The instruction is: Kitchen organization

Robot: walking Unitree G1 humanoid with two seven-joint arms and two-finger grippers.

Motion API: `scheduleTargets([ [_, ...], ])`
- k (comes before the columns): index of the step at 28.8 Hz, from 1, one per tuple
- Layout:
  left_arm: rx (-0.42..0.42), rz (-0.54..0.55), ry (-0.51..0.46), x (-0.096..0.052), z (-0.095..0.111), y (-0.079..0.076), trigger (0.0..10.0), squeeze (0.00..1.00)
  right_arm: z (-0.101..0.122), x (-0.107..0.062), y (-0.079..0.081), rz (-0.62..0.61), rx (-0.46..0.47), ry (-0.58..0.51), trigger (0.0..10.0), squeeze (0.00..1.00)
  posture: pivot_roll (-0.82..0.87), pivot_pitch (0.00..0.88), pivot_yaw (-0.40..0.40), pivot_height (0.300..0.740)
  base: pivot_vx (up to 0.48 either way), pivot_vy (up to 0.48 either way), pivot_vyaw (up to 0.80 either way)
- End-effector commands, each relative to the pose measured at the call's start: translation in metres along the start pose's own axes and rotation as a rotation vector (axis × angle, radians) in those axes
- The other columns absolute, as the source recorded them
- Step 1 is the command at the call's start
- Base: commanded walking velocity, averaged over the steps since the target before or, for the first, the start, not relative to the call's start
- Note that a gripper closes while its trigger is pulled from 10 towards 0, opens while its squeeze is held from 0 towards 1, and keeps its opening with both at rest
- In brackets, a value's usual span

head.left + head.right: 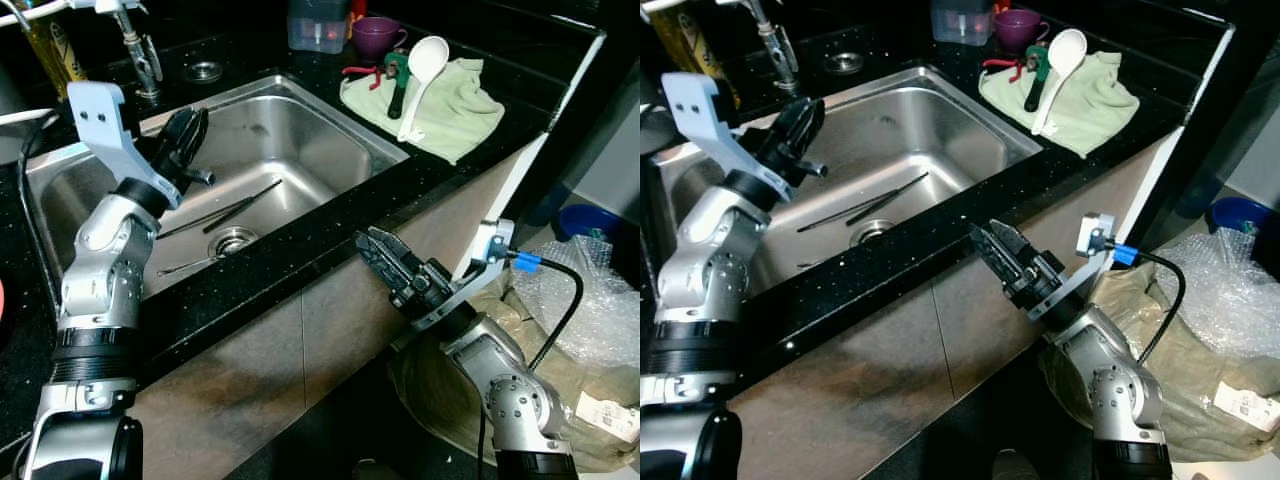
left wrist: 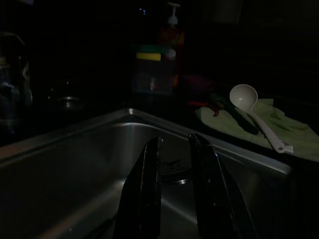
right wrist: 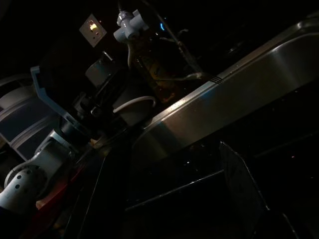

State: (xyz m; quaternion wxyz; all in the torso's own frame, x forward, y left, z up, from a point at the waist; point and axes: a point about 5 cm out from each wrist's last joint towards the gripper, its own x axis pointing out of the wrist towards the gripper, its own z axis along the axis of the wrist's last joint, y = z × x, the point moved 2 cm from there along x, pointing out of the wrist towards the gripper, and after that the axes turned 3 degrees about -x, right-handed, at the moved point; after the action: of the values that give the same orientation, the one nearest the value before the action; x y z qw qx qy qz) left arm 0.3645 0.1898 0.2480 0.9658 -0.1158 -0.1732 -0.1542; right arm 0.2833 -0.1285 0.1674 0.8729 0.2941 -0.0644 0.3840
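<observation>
My left gripper hangs over the sink's left part, fingers slightly apart, holding nothing. My right gripper sits at the counter's front edge, fingers near-closed, empty. Thin utensils lie on the sink floor by the drain. A white ladle rests on the green cloth at the counter's right end.

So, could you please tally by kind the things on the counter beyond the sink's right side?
white ladle: 1
purple cup: 1
green cloth: 1
clear container: 1
green-headed utensil: 1
red-handled tool: 1
red pump bottle: 1
Total: 7
</observation>
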Motion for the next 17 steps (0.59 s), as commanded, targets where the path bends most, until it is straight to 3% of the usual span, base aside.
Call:
scheduleTargets([
  [1,0.007,0.01,0.034,-0.002,-0.01,0.0,10.0,0.0,-0.002,0.0,0.002,0.008,-0.009,0.018,10.0,0.0,-0.07,0.073,0.035,0.74,0.0,0.0,0.0],
  [8,0.012,0.023,0.079,-0.003,-0.022,0.001,10.0,0.0,-0.003,-0.001,0.006,0.035,-0.017,0.025,10.0,0.0,-0.07,0.074,0.034,0.74,0.0,0.0,0.74],
  [15,0.011,0.034,0.109,-0.007,-0.034,0.001,10.0,0.0,-0.003,-0.001,0.004,0.024,0.011,0.021,10.0,0.0,-0.07,0.076,0.032,0.74,0.0,0.0,0.0],
  [16,0.002,0.029,0.111,-0.008,-0.036,0.0,10.0,0.05,-0.003,-0.001,0.004,0.026,0.009,0.021,10.0,0.0,-0.07,0.076,0.032,0.74,0.0,0.0,0.0],
  [17,-0.005,0.027,0.112,-0.009,-0.037,0.0,10.0,0.55,-0.003,-0.001,0.005,0.028,0.009,0.022,10.0,0.0,-0.07,0.076,0.032,0.74,0.0,0.0,0.0],
])
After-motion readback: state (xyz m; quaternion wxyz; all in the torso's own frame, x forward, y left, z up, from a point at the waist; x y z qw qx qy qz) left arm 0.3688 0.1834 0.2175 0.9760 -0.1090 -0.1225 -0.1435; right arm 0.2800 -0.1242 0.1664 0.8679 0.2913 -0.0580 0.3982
